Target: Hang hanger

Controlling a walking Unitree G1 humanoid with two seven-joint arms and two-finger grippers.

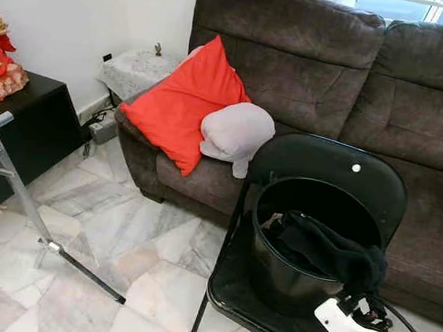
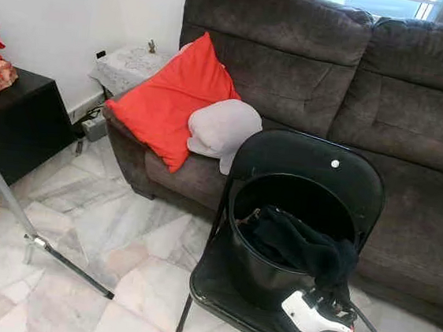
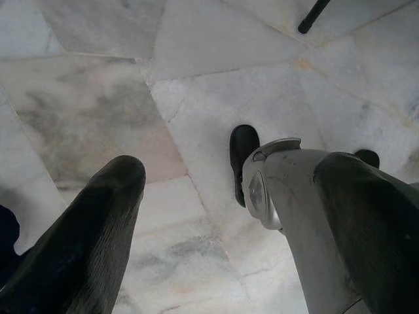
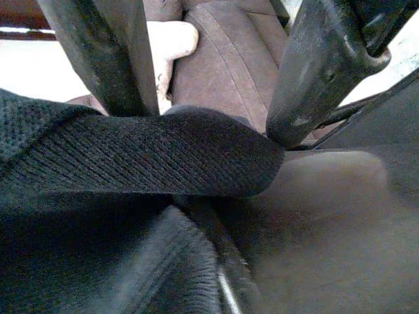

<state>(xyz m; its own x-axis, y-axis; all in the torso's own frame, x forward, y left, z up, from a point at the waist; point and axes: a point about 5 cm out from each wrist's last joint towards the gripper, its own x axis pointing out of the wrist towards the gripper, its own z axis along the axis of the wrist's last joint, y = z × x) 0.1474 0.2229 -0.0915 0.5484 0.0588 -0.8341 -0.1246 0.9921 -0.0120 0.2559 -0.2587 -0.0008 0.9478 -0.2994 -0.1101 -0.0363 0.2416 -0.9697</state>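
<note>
One right claw (image 4: 209, 85) spread over black garment (image 4: 144, 157) in bucket (image 1: 281, 275), left claw (image 3: 216, 216) released, no legible writing

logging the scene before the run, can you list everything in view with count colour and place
sofa: one, dark brown, against the back wall
cushion: one, red, on the sofa's left end
pillow: one, pale grey, leaning on the red cushion
folding chair: one, black, in front of the sofa
bucket: one, black, on the chair seat
garment: one, black knit, draped over the bucket's rim
rack frame: one, silver and black, on the marble floor at left
cabinet: one, black, far left, red figurine on top
right gripper: fingers either side of the garment's fold at the bucket
left gripper: open, pointing down at the floor
</note>
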